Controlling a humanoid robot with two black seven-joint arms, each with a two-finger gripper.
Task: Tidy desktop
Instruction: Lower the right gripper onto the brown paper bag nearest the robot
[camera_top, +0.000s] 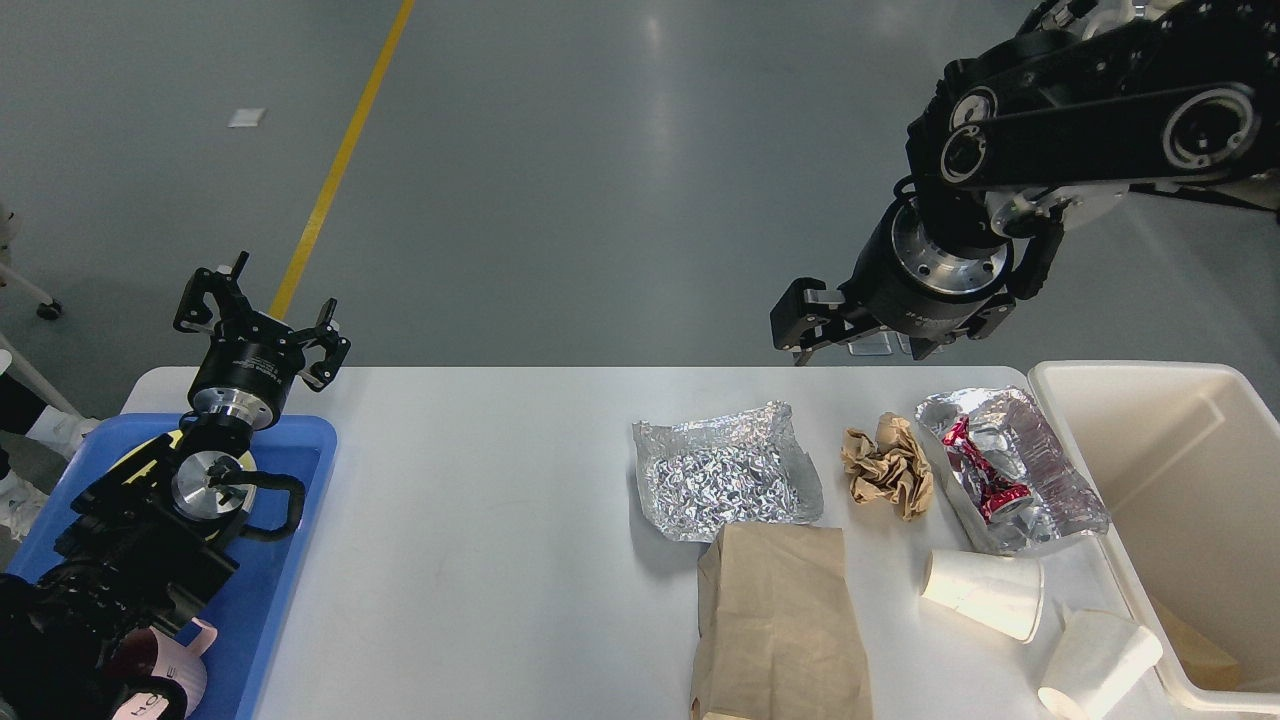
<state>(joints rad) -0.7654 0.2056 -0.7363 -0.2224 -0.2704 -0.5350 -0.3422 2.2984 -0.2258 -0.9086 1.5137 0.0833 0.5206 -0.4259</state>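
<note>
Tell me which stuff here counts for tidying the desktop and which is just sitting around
Part of the job:
desktop
empty foil tray
crumpled brown paper
foil tray holding a crushed red can
brown paper bag
two paper cups
cream bin
blue tray

Just lying about:
yellow floor line
floor plates, partly hidden
</note>
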